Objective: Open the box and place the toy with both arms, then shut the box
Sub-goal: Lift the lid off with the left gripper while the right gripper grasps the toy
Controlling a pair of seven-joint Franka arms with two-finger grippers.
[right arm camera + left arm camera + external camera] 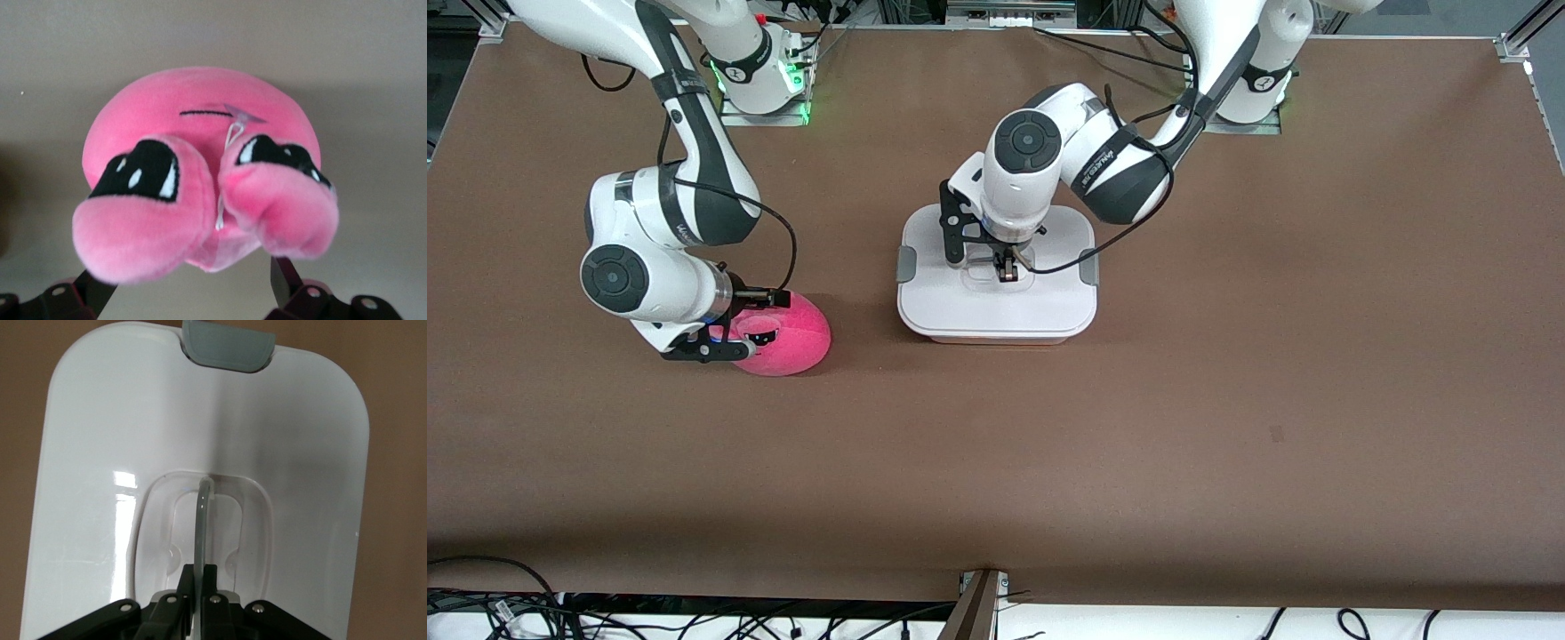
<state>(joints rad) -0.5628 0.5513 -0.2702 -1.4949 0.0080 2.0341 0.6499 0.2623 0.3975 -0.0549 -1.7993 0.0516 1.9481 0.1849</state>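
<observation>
Lifting the white lid [996,307] straight up is the step in hand, as I judge it. The left end effector [1008,272] has its fingers [203,587] pinched tight on the thin clear handle [202,520] standing up from the lid's recessed middle. A good lift would stay vertical and slow, since the grip is on a narrow flexible strip that could twist or slip out. The two grey side clips [906,264] may need to be free first; whether they are latched I cannot tell.

Under that end effector sits the rounded-rectangular plastic box [996,337], lid on, with only a sliver of its pale pink tub showing beneath the lid's edge. The lid is glossy and smooth, one clip at each short end.

Toward the right arm's end of the brown worktop [1227,400], well apart from the box, lies the bright pink plush toy [787,333], a soft rounded blob with black glossy eye patches and a short stitched line. The right end effector [734,333] is down at it with fingers [90,293] spread wide on either side of the plush, gripping nothing yet.
</observation>
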